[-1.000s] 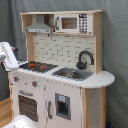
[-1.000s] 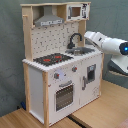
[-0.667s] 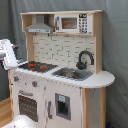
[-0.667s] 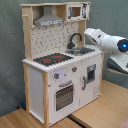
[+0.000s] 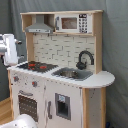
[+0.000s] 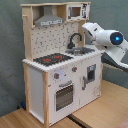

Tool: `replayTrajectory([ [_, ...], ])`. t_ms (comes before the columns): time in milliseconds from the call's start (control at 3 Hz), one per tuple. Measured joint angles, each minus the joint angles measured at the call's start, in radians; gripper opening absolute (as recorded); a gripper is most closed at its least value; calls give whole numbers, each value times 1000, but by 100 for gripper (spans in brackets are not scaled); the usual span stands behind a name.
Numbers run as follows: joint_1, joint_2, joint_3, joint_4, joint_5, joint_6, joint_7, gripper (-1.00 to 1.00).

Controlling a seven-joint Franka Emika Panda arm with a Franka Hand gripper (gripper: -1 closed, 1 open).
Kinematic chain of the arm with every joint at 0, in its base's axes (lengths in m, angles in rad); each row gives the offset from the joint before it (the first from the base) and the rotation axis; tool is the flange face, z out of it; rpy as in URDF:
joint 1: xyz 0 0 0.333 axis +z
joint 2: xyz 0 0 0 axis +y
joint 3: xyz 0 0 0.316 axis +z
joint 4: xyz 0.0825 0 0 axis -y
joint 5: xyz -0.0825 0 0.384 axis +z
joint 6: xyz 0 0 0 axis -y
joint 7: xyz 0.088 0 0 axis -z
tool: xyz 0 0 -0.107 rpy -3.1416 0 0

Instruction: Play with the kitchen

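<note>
The kitchen (image 5: 60, 75) (image 6: 60, 65) is a tall white and light-wood toy that shows in both exterior views. It has a black-red stovetop (image 5: 36, 65) (image 6: 52, 59), a grey sink (image 5: 72, 74) (image 6: 82, 50), a black faucet (image 5: 85, 59) (image 6: 75, 40), an oven door (image 5: 27, 105) (image 6: 64, 95), a hood (image 5: 40, 26) and a microwave (image 5: 72, 23). My gripper (image 6: 87, 26) hangs in the air in front of the kitchen at about faucet height, touching nothing. In the first exterior view the gripper (image 5: 9, 50) shows as a white shape at the first exterior view's left edge.
The white arm (image 6: 112, 42) with a blue light reaches in from the second exterior view's right. The kitchen stands on a wooden table (image 6: 100, 112) before a grey curtain (image 5: 115, 50). A white rounded part (image 5: 22, 121) sits at the first exterior view's bottom.
The arm's end has risen a little and swung slightly toward the kitchen's upper part. The kitchen itself has not moved.
</note>
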Motion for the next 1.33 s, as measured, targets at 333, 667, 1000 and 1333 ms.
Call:
replayTrajectory([
  [333, -62, 32, -5, 60, 16, -58, 69, 100],
  [667, -117, 68, 1, 107, 36, -111, 136, 100],
  [1000, -160, 103, 16, 132, 61, -157, 201, 100],
  [1333, -198, 144, 35, 135, 103, -196, 270, 100],
])
